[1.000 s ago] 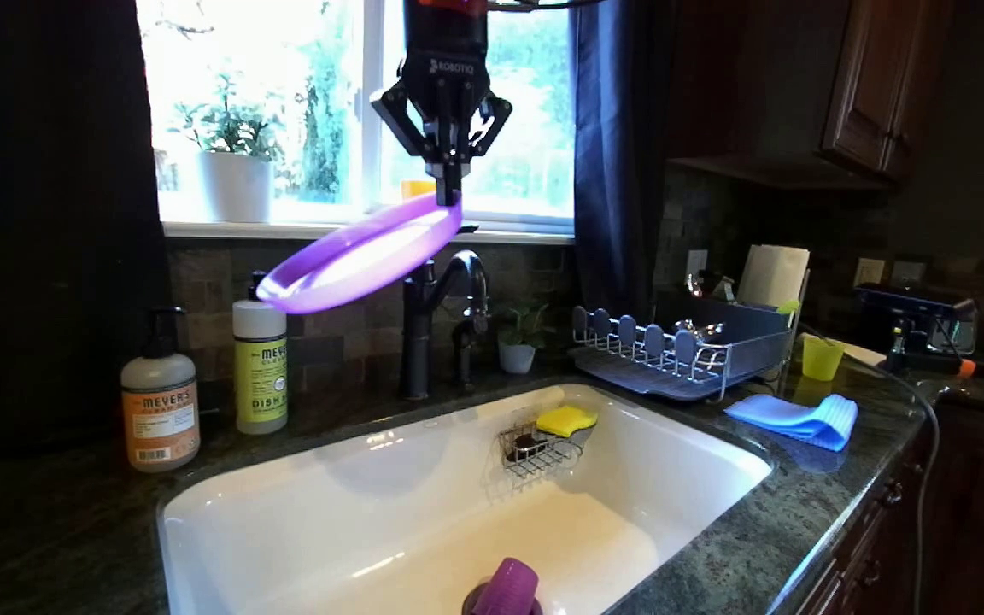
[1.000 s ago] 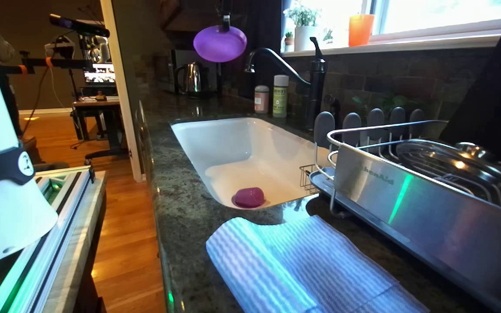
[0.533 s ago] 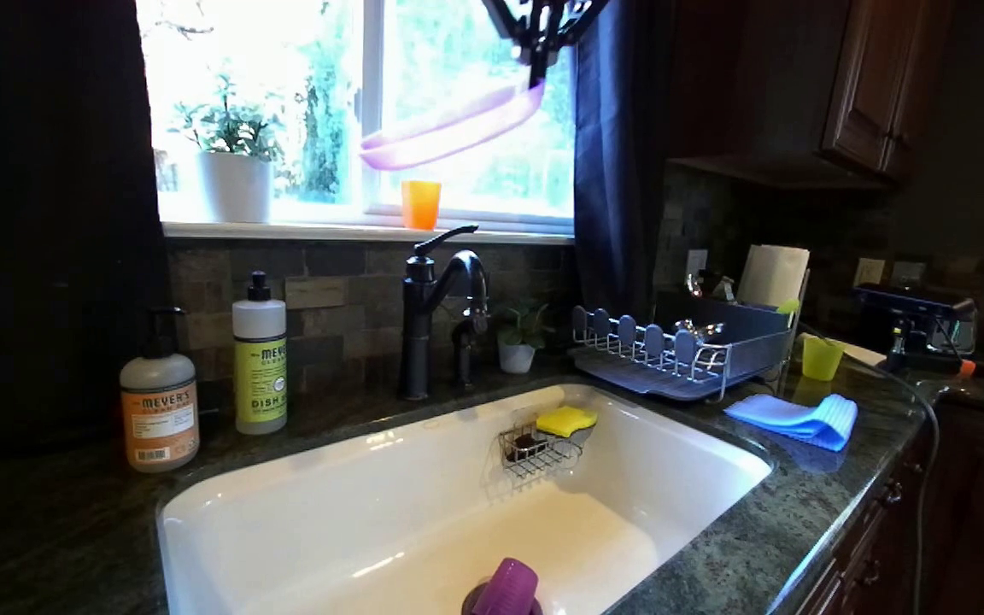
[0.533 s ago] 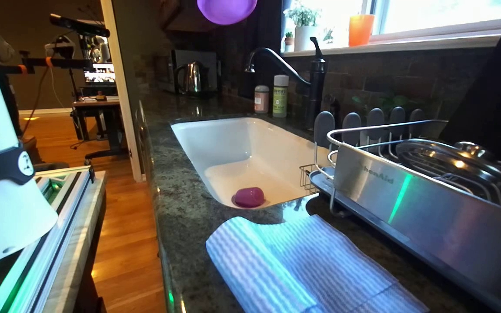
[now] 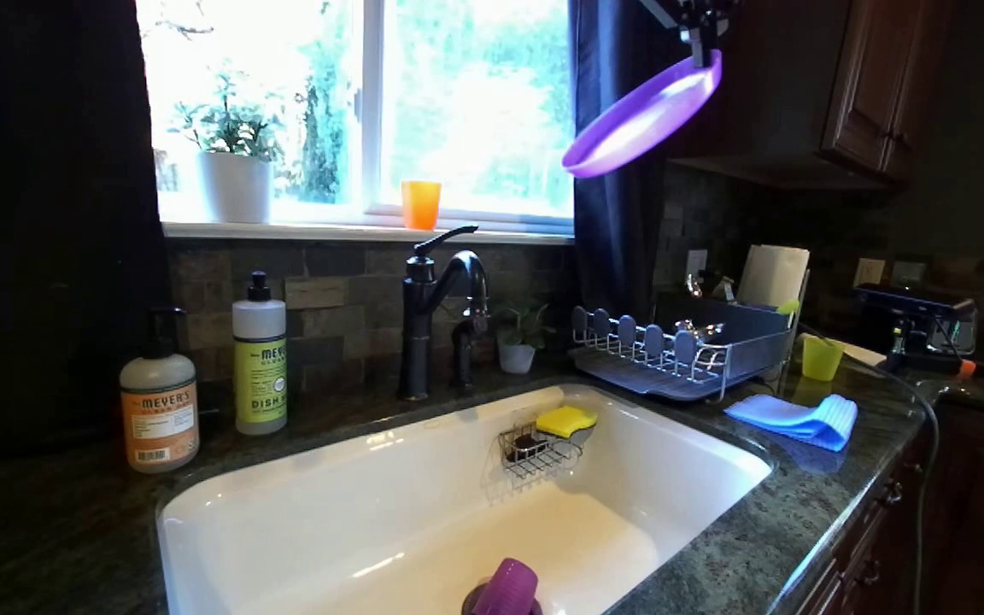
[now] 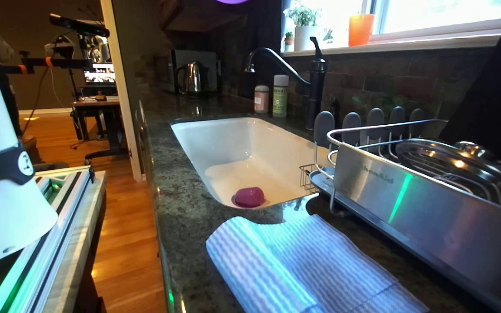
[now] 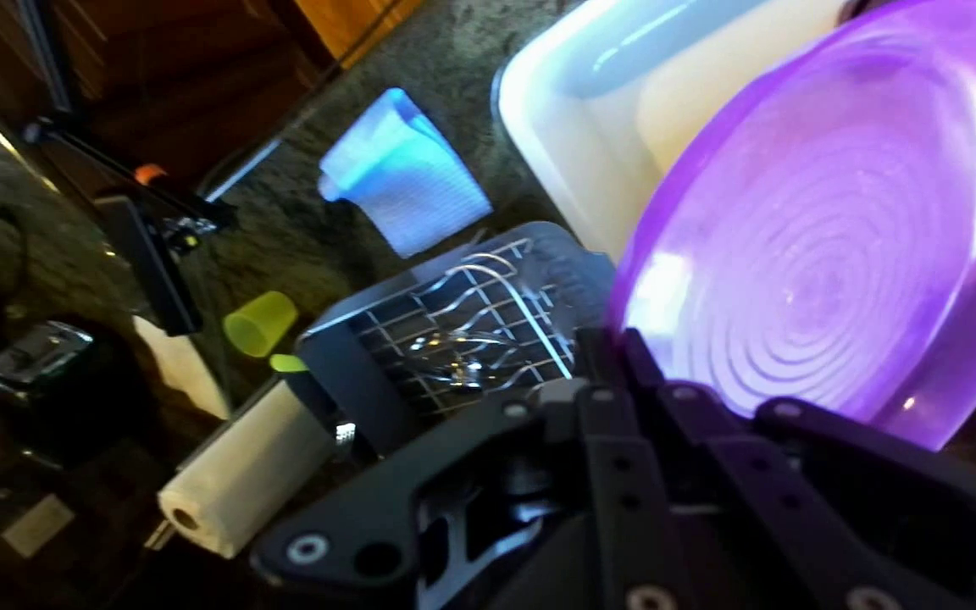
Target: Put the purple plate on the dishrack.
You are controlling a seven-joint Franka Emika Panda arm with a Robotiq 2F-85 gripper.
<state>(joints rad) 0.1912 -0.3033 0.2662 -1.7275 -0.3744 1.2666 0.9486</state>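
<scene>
The purple plate (image 5: 641, 120) hangs tilted in the air in front of the dark curtain, above the dishrack's height. My gripper (image 5: 703, 58) is shut on its upper rim. In the wrist view the fingertips (image 7: 613, 339) pinch the rim, and the plate (image 7: 810, 246) spreads to the right. In an exterior view only the plate's lower edge (image 6: 232, 1) shows at the top, and the gripper is out of view. The dishrack (image 5: 752, 354) stands on the counter right of the sink, below the plate. It also shows in an exterior view (image 6: 407, 191) and the wrist view (image 7: 505, 280).
A glass lid (image 6: 429, 150) lies in the rack. The faucet (image 5: 415, 333) stands behind the white sink (image 5: 287, 530). A blue cloth (image 5: 799, 418) and yellow-green cup (image 5: 821, 359) sit near the rack. A paper roll (image 7: 242, 470) stands beside it. An upper cabinet (image 5: 872, 85) hangs at right.
My gripper has carried the plate up and to the right, from over the faucet past the window to the curtain. In an exterior view the plate has risen almost out of the top edge.
</scene>
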